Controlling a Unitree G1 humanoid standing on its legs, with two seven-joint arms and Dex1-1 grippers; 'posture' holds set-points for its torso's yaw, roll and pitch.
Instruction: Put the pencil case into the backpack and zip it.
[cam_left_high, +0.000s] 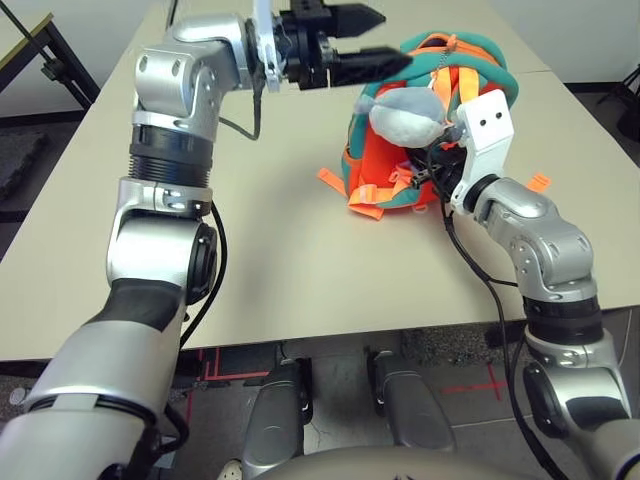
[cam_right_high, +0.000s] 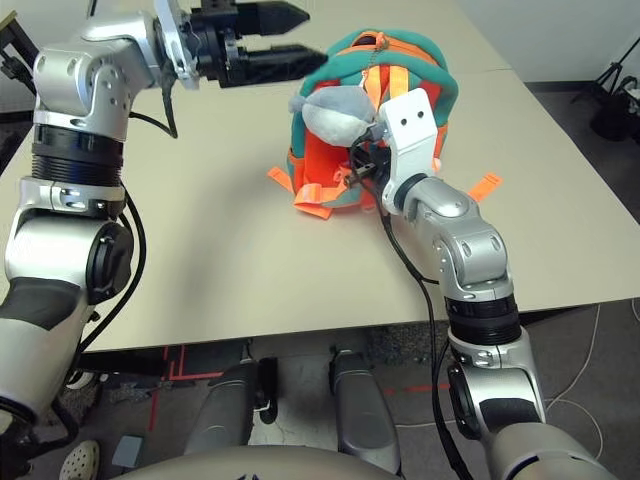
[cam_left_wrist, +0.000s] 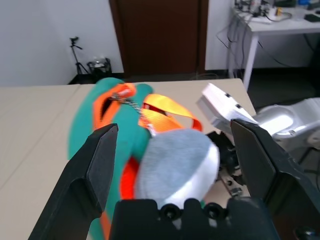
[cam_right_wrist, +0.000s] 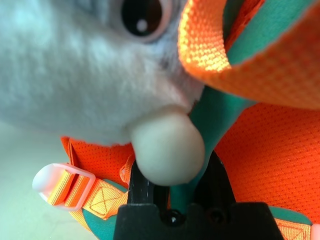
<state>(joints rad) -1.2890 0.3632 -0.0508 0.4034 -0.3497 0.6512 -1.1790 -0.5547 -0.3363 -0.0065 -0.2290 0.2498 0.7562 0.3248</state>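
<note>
The backpack (cam_left_high: 378, 155) is on the surface (cam_left_high: 270, 250), in front of the robot, its orange straps (cam_left_high: 368, 195) at the near edge. The right pincer (cam_right_wrist: 176, 167) is closed on the backpack's teal trim (cam_right_wrist: 212, 112), just beside the grey toy (cam_left_high: 408, 118), which hangs against the backpack. The left pincer (cam_left_high: 397, 40) is wide open and empty, raised above the surface near the backpack's upper left side.

the fuzzy grey plush toy (cam_right_wrist: 95, 75) was cut off by the edge and hid part of the orange and teal cloth backpack (cam_right_wrist: 275, 150). its far side could not be seen.
</note>
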